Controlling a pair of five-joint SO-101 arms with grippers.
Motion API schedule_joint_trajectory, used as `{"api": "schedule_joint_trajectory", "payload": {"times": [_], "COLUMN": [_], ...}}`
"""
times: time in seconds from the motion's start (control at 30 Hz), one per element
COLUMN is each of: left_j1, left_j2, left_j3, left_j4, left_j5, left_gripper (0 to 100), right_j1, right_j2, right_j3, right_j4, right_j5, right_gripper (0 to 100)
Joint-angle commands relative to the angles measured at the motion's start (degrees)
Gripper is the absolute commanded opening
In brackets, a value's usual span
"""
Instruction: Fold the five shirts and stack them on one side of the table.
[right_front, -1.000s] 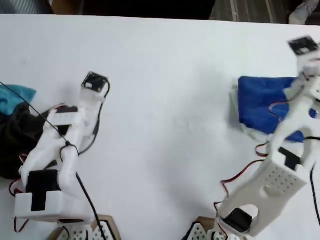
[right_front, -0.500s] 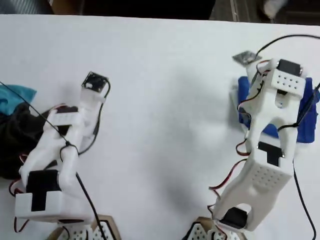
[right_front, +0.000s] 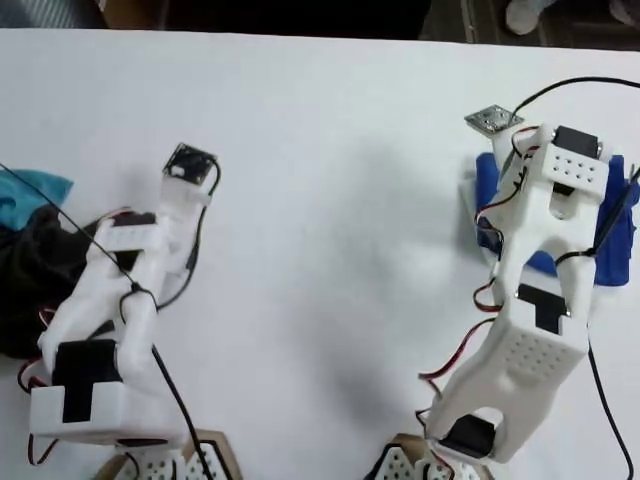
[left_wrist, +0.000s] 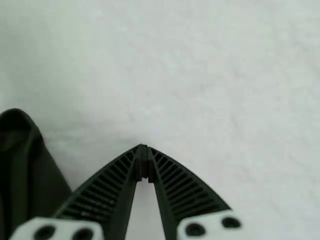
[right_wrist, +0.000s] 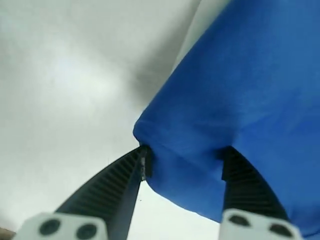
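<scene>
A second ago my right arm was stretched out past the far right edge of the folded blue shirt; since then it has swung back in and come down over the shirt's near-left corner, and in the last half second it has barely moved, so I judge it has settled for a grab. My right gripper stands spread, one finger on either side of that corner with the cloth bulging between them, not yet pinched. The shirt itself has not shifted and lies at the right side of the table, the likely stacking side. My left gripper has stayed put, tips pressed together on nothing, over bare table just beside the black shirt, which lies heaped with a teal shirt at the left edge, both unfolded
</scene>
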Motion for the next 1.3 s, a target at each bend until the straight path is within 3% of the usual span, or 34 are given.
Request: {"api": "schedule_joint_trajectory", "payload": {"times": [0.0,0.27,0.7,0.87,0.97,1.17,1.27], "left_j1": [0.53,0.53,0.53,0.53,0.53,0.44,0.00], "left_j2": [-0.35,-0.35,-0.35,-0.35,-0.35,-0.70,-0.79], "left_j3": [-0.66,-0.66,-0.66,-0.66,-0.66,-0.84,-3.82], "left_j4": [-0.88,-0.88,-0.88,-0.88,-0.88,-0.26,5.10], "left_j5": [0.44,0.35,0.35,0.35,0.35,0.44,0.35], "left_gripper": [3,3,3,3,3,3,3], "right_j1": [2.07,6.46,6.73,2.15,-1.63,-11.82,-17.19], "right_j2": [-3.74,-4.35,-5.05,-14.11,-21.93,-32.75,-35.82], "right_j3": [-0.18,-0.70,-2.90,-2.64,-1.41,9.05,16.97], "right_j4": [-0.75,-0.84,3.03,4.79,4.97,4.97,5.23], "right_j5": [3.25,6.42,5.98,6.07,4.13,-8.70,-9.76], "right_gripper": [20.7,2.0,8.1,18.8,16.3,14.1,14.1]}}
